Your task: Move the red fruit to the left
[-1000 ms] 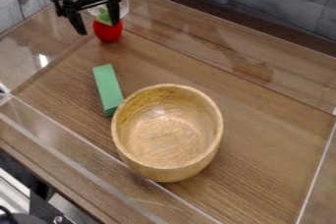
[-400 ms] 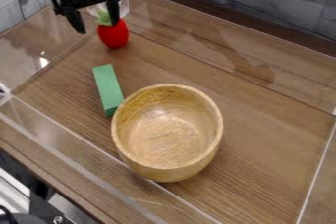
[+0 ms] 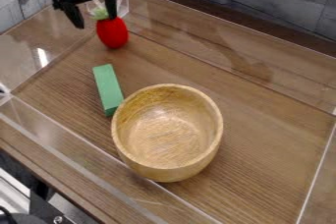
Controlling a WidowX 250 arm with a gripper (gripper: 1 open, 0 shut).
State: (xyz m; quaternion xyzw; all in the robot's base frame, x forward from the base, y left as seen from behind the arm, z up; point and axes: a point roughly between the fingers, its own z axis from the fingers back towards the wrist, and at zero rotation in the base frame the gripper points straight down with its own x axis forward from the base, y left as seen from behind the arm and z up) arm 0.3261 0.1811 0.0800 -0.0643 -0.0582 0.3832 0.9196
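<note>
1. One gripper [image 3: 86, 9], black, at the top left of the view, pointing down over the table. Jaws stand wide apart, with nothing between them.
2. One red fruit [image 3: 112, 33], small and rounded, with a light green leafy stem at its top. It rests on the table just below and to the right of the gripper in the picture. The stem end lies close by the right-hand finger; whether they touch cannot be told. The fruit is not gripped.
3. One green rectangular block [image 3: 108, 88], lying flat on the table, long axis running roughly top to bottom in view. Well apart from the fruit, nearer the camera.
4. One wooden bowl [image 3: 167, 131], round, upright, interior bare. Its left rim sits just beside the lower end of the block; contact cannot be told.
5. One wooden table [image 3: 262, 100], brown grain, with clear low walls along its edges.
6. Counts: gripper 1, fruit 1, block 1, bowl 1.
</note>
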